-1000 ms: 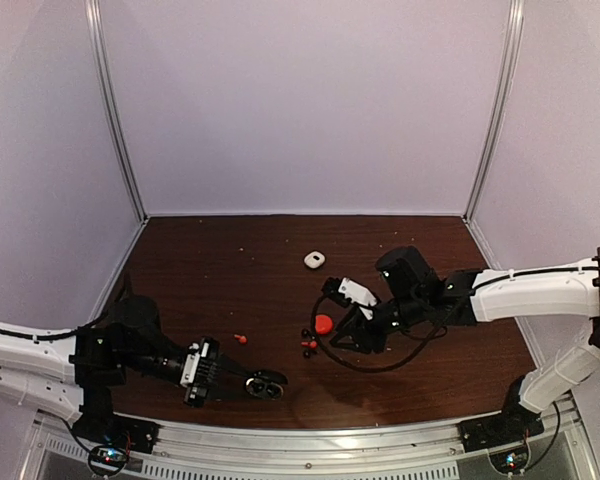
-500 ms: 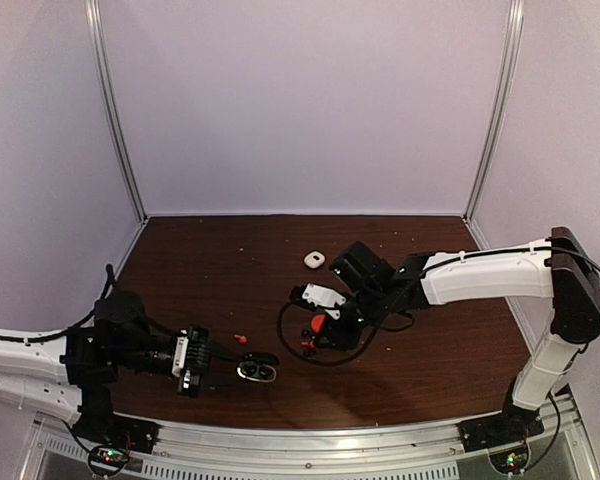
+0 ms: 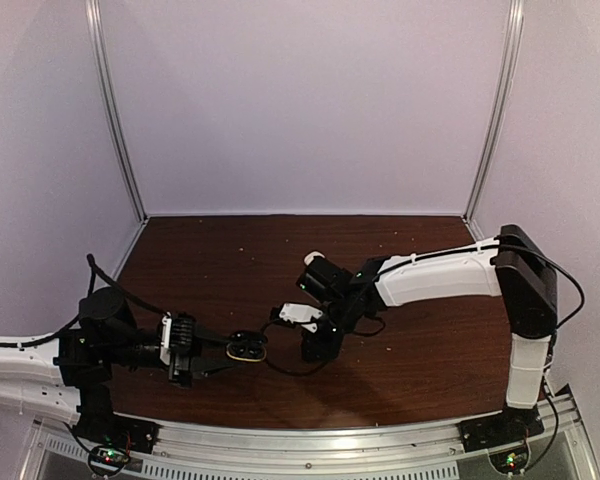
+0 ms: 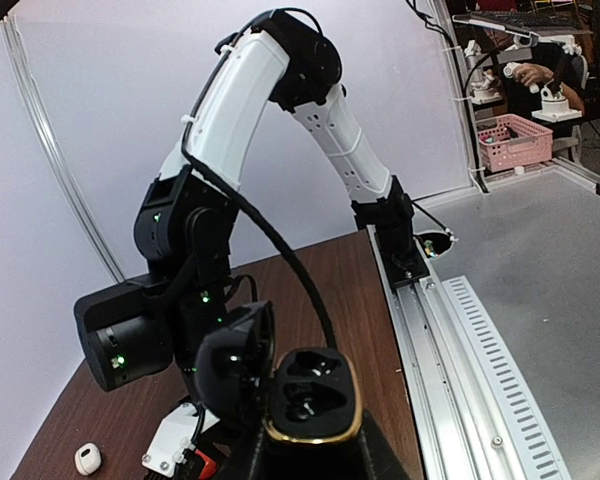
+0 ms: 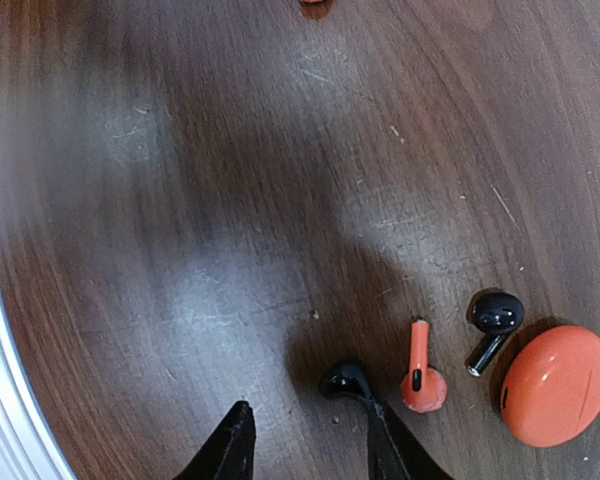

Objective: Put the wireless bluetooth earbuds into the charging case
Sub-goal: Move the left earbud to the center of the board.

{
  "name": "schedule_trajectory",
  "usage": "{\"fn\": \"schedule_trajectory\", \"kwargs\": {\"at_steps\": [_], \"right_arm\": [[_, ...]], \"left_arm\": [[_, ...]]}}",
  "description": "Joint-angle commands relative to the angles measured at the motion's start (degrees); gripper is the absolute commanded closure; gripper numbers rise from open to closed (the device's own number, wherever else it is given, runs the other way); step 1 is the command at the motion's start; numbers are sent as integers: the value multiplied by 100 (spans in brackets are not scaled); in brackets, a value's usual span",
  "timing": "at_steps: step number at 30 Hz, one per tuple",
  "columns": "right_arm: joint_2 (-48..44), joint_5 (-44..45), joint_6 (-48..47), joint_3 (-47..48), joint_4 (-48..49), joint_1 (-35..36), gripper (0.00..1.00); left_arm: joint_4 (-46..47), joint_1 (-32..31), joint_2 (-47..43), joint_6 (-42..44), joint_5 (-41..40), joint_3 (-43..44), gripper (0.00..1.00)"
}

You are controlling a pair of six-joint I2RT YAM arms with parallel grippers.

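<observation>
The black charging case (image 4: 310, 400), gold-rimmed, has its lid (image 4: 235, 360) swung open, and both wells look empty. My left gripper (image 4: 310, 458) is shut on its body and holds it above the table; in the top view the case (image 3: 247, 347) sits at that gripper's tip (image 3: 230, 350). My right gripper (image 5: 310, 445) points down at the table, open, with nothing between its fingers. A black earbud (image 5: 345, 380) lies against its right fingertip (image 5: 385, 440). Beside it lie a red earbud (image 5: 420, 375) and a second black earbud (image 5: 492, 322).
A closed red case (image 5: 557, 385) rests right of the earbuds. Another red earbud (image 5: 313, 3) shows at the top edge of the right wrist view. A small white case (image 3: 313, 258) sits farther back on the table. The right arm (image 3: 430, 280) stretches across the table's middle.
The right arm has swung left and come down over the earbuds. The left arm has drawn back to the left, still carrying the open black case.
</observation>
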Motion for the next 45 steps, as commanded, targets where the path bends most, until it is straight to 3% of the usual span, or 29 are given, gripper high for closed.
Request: {"fn": "schedule_trajectory", "kwargs": {"at_steps": [1,20,27,39,42,45], "right_arm": [[224,47,-83,306,-161,46,60],[592,401,-71,444,-358,117,62],[430,561,172,265,-595,126,71],[-238,554,792,-777,-736,119,96],[-352,531,822,-871,-573,120,93],[-209,523,802,-550,-516,108,68]], "left_arm": [[349,45,-26,-93,-37,-19,100],[321,51,75,-77,-47,10,100],[304,45,81,-75,-87,21,100],[259,49,2,-120,-203,-8,100],[275,53,18,-122,-227,-11,100],[282,51,37,-113,-239,4,100]]}}
